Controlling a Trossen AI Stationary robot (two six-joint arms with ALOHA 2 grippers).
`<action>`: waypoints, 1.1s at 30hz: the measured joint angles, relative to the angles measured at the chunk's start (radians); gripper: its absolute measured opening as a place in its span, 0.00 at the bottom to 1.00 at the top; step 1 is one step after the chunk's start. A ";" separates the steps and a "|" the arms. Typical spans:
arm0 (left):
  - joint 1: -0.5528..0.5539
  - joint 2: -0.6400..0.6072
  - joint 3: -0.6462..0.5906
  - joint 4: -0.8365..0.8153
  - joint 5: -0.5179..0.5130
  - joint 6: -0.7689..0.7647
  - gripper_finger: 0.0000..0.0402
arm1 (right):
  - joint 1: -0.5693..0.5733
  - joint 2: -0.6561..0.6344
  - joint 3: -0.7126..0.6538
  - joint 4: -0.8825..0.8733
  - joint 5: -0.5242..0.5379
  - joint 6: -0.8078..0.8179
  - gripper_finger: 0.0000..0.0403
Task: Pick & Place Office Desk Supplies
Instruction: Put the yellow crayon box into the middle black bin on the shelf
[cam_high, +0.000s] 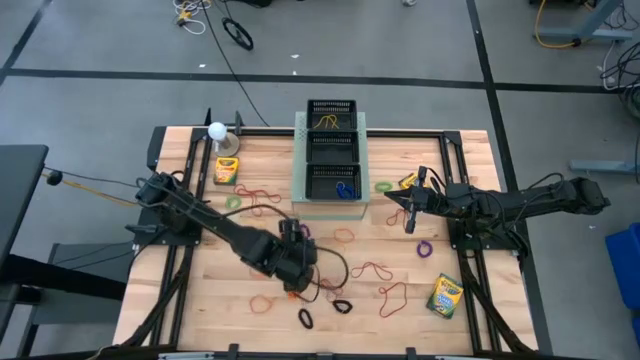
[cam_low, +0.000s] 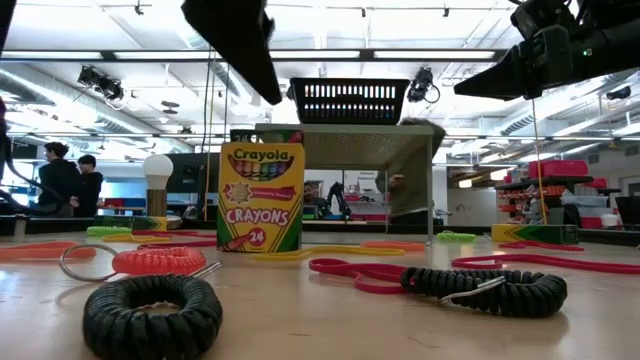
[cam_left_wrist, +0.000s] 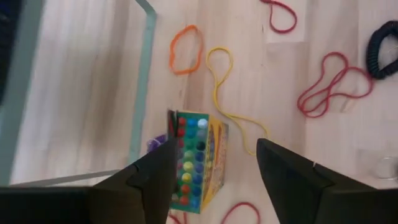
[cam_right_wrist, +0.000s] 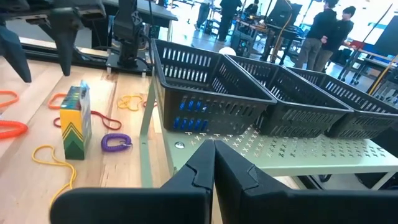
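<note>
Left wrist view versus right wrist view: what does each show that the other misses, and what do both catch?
Left wrist only: the crayon box from above, crayon tips showing, between the open left gripper's fingers; a black coil.
Right wrist only: three black mesh trays on the pale-green perforated box; people behind.
Both: that upright crayon box, the purple coil beside it, a yellow loop.

pale-green perforated box (cam_high: 298, 165): at the table's far middle edge. white ball on a stand (cam_high: 218, 131): well to the box's left, by the far edge. wooden table (cam_high: 200, 310): butcher-block top under both. people (cam_right_wrist: 331, 25): standing in the room beyond the box.
</note>
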 joint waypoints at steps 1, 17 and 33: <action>0.012 0.000 0.004 0.000 0.030 0.007 0.58 | 0.000 0.000 0.000 0.000 0.000 0.000 0.03; 0.133 -0.001 -0.027 -0.077 0.207 0.105 0.66 | 0.000 0.000 0.000 0.000 -0.005 -0.015 0.03; 0.144 -0.001 -0.135 0.026 0.268 0.077 0.29 | 0.000 0.000 0.000 0.000 -0.011 -0.022 0.03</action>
